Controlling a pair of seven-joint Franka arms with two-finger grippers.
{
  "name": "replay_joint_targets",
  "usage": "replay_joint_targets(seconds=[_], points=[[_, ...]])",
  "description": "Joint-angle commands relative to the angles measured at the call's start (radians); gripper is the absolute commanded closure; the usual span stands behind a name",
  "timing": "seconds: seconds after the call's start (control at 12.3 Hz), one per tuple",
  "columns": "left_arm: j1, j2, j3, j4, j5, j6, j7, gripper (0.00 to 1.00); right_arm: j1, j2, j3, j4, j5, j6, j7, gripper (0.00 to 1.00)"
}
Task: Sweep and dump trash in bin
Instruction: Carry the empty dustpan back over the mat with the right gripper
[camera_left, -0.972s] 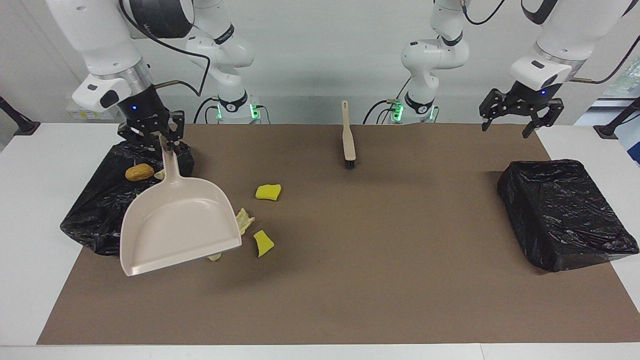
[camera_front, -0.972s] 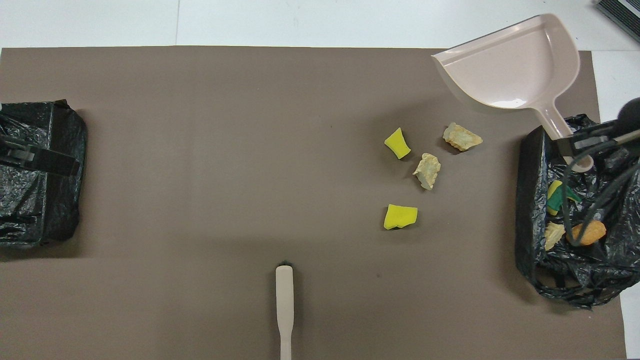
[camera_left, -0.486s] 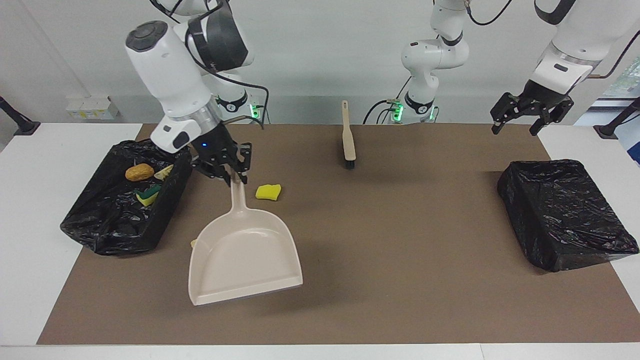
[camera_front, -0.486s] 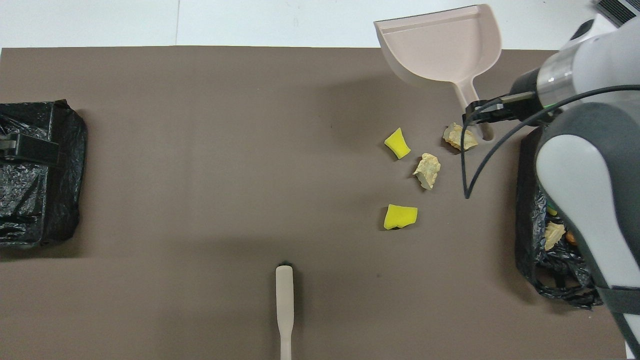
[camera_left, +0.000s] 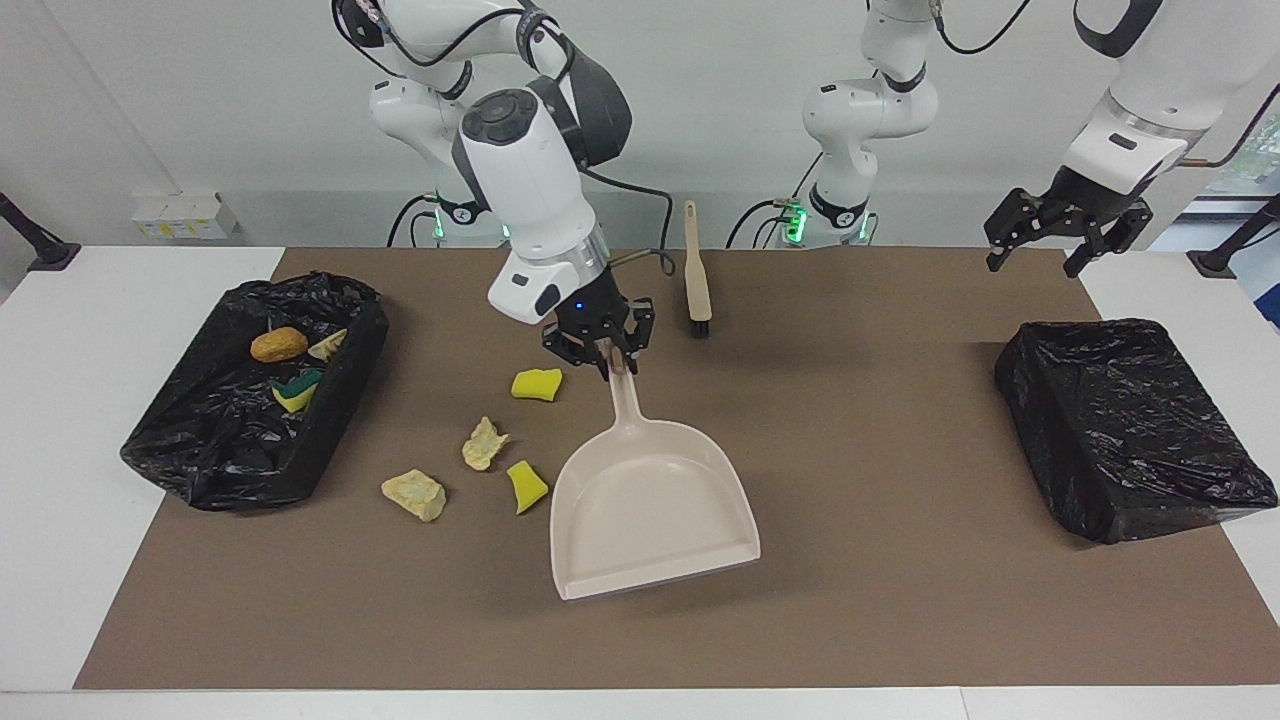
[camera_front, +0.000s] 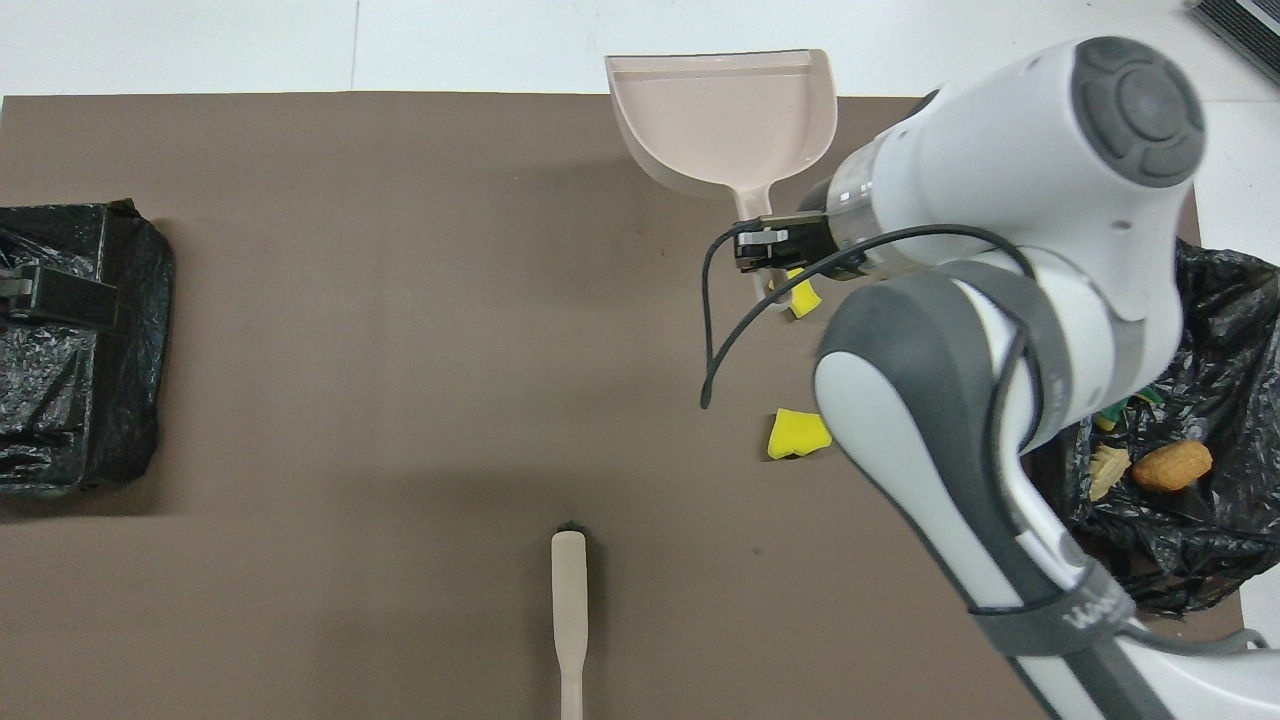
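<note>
The counter is carrying a brown mat with a black-lined bin at the right arm's end and a second bagged bin at the left arm's end. The right gripper is clenching the handle of the beige dustpan, whose pan is sitting toward the counter's edge away from the robots. The left gripper is waiting with its fingers spread, high up by the second bin. The hand brush is lying untouched near the robots' edge.

Four pieces of the trash are lying on the mat between the dustpan and the first bin; three more are resting inside that bin. By the look of them, these scraps are light, soft and crumbly, so sweeping should suit them better than pinching.

The facing view is showing all four loose pieces; overhead, the right arm is hiding all but two yellow ones.
</note>
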Motion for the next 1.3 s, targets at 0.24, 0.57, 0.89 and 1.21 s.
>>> replay_joint_targets(seconds=[0.24,0.57,0.89,1.21], points=[[0.017,-0.002,-0.01,0.022,-0.01,-0.015,0.017,0.0,0.13,0.134,-0.005,-0.001,-0.151,0.083,0.101,1.0],[0.017,-0.003,-0.01,0.022,-0.01,-0.015,0.016,0.0,0.189,0.197,-0.006,0.043,-0.206,0.094,0.291,1.0],[0.019,-0.003,-0.01,0.022,-0.01,-0.015,0.016,0.0,0.195,0.231,0.0,0.055,-0.206,0.12,0.391,1.0],[0.019,-0.005,-0.01,0.022,-0.01,-0.015,0.016,0.0,0.197,0.24,0.0,0.045,-0.185,0.181,0.455,1.0]])
